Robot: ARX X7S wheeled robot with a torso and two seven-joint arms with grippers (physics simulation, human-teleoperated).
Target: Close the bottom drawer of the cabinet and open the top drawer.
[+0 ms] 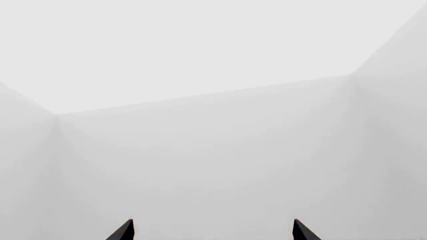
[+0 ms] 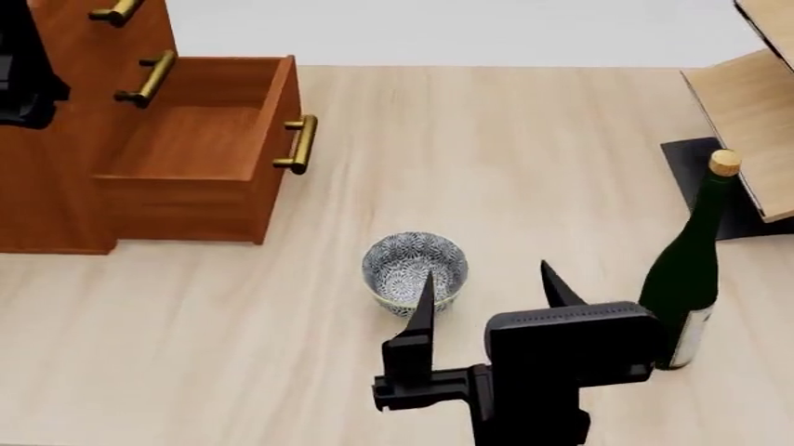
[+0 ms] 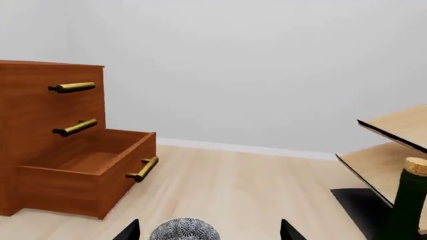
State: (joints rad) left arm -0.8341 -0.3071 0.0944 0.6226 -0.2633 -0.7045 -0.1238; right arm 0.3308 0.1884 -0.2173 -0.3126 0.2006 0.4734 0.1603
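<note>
The reddish-brown cabinet (image 2: 62,186) stands at the table's far left and also shows in the right wrist view (image 3: 33,105). Its bottom drawer (image 2: 199,139) is pulled out, brass handle (image 2: 297,144) facing right; it looks empty in the right wrist view (image 3: 87,167). The top drawer (image 3: 47,82) is shut, its handle (image 2: 115,12) at the frame's top. My right gripper (image 2: 486,279) is open and empty, low over the table near a patterned bowl, well right of the drawer; its fingertips (image 3: 132,231) frame the bowl. My left gripper (image 1: 212,231) is open and faces only white walls.
A blue-and-white patterned bowl (image 2: 415,268) sits just ahead of the right gripper. A dark green bottle (image 2: 686,269) with a cork stands at its right. A pale wood rack (image 2: 745,111) on a black base is at the far right. A dark part of the left arm (image 2: 19,74) overlaps the cabinet.
</note>
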